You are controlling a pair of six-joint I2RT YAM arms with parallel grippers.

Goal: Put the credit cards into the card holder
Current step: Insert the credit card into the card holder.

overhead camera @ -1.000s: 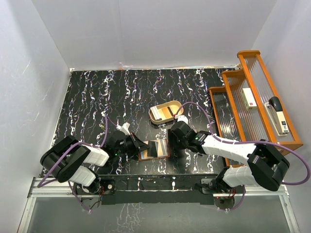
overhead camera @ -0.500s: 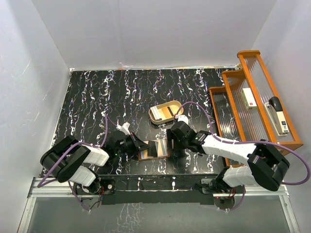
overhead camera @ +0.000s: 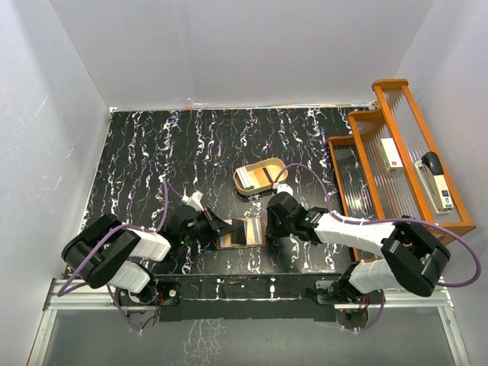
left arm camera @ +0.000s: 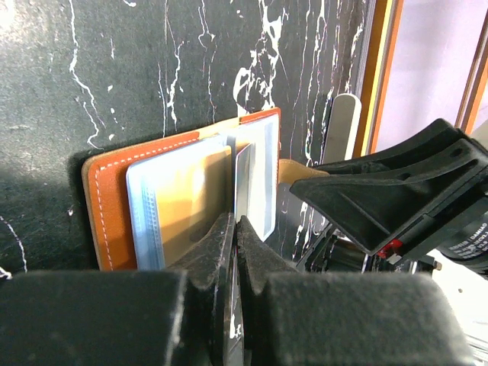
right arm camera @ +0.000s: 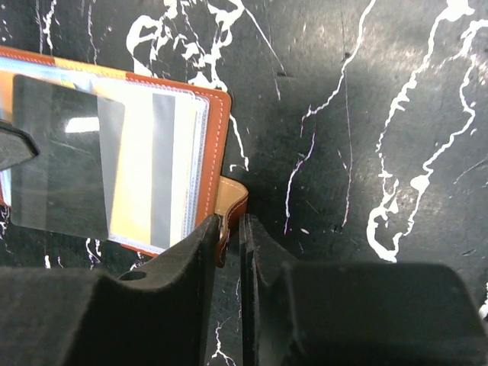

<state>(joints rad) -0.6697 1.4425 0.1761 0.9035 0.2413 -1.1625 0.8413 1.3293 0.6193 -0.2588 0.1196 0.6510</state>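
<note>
Pinching a credit card [left arm camera: 244,183], the left gripper [left arm camera: 232,238] had jaws nearly together, the card holder [left arm camera: 107,206] at 12 o'clock. The right gripper [right arm camera: 229,236] nipped its brown rim, jaws barely apart.

Hardly any writing could be read. In the left wrist view, a short line of white lettering stood on the black motor housing [left arm camera: 463,245] of the right arm at the picture's right edge, cut off and too blurred to spell out. From above, the white box [overhead camera: 392,155] in the wooden rack [overhead camera: 390,82] bore a small red mark, and the stapler [overhead camera: 436,181] beside it carried a pale label; both were too small to read. The card [right arm camera: 152,168] in the card holder [left arm camera: 107,200] showed only a dark stripe, with no legible print.
</note>
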